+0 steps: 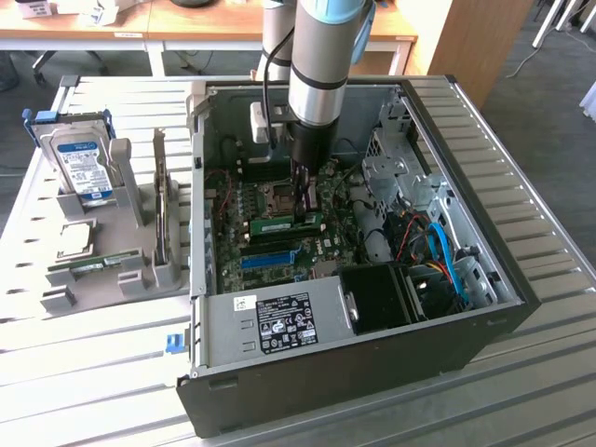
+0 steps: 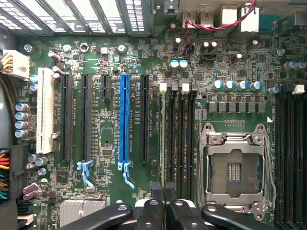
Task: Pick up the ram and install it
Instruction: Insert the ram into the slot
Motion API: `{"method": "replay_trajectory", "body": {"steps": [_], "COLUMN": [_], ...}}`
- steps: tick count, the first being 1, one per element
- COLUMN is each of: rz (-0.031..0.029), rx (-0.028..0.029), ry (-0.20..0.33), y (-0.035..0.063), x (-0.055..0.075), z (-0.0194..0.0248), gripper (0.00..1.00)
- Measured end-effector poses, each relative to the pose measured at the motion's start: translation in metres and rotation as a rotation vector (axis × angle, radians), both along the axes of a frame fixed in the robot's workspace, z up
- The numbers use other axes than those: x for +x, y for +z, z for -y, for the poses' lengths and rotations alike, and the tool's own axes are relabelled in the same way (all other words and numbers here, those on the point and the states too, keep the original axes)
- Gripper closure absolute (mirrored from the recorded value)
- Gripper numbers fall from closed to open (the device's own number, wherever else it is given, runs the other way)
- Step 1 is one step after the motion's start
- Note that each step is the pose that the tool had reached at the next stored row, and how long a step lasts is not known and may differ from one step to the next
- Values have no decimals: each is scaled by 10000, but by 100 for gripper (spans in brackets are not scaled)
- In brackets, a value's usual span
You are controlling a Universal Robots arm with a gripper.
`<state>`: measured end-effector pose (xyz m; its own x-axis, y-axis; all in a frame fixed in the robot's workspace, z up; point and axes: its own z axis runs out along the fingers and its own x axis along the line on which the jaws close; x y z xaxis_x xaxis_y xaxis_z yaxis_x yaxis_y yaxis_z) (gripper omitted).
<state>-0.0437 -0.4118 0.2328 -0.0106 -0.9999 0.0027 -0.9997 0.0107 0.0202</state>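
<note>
The ram [image 1: 284, 223], a thin green stick with a pale label, stands on its long edge on the motherboard inside the open computer case [image 1: 466, 345]. It lines up with the black memory slots [image 2: 181, 139] beside the empty processor socket [image 2: 235, 167]. In the wrist view the ram [image 2: 162, 134] is seen edge-on as a thin line. My gripper [image 1: 303, 207] reaches straight down and is shut on the ram's top edge, with the black fingertips [image 2: 156, 189] pressed together. I cannot tell how deep the ram sits in its slot.
A long blue expansion slot [image 2: 124, 120] and a white one [image 2: 45, 110] lie beside the memory slots. The black power supply [image 1: 377, 296] and drive cage [image 1: 400, 177] crowd the case. On the exterior view's left, a grey holder [image 1: 130, 261] carries a blue-labelled hard drive [image 1: 82, 166], a silver processor [image 1: 74, 237] and another green stick [image 1: 88, 267].
</note>
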Motion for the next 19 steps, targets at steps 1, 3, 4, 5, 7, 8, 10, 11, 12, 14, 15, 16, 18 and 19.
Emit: {"method": "replay_trajectory", "body": {"steps": [1, 3, 4, 5, 7, 8, 10, 11, 12, 14, 15, 16, 18, 19], "rz": [0, 0, 0, 0, 0, 0, 1, 0, 1, 0, 0, -1, 0, 0], "rx": [0, 0, 0, -1, -1, 0, 0, -1, 2, -1, -2, -2, -1, 0], "ry": [-1, -2, -2, -2, -2, -1, 0, -1, -1, -1, -1, -1, -1, -1], "y": [0, 0, 0, 0, 0, 0, 0, -1, -4, -9, -9, -9, -10, -11], "x": [0, 1, 3, 4, 5, 5, 5, 5, 5, 5, 5, 5, 5, 5], "z": [0, -1, -1, 0, 0, -1, -1, -1, -1, -1, 0, 0, 0, 0], "gripper": [88, 88, 88, 88, 88, 88, 88, 88, 88, 88, 88, 88, 88, 88]}}
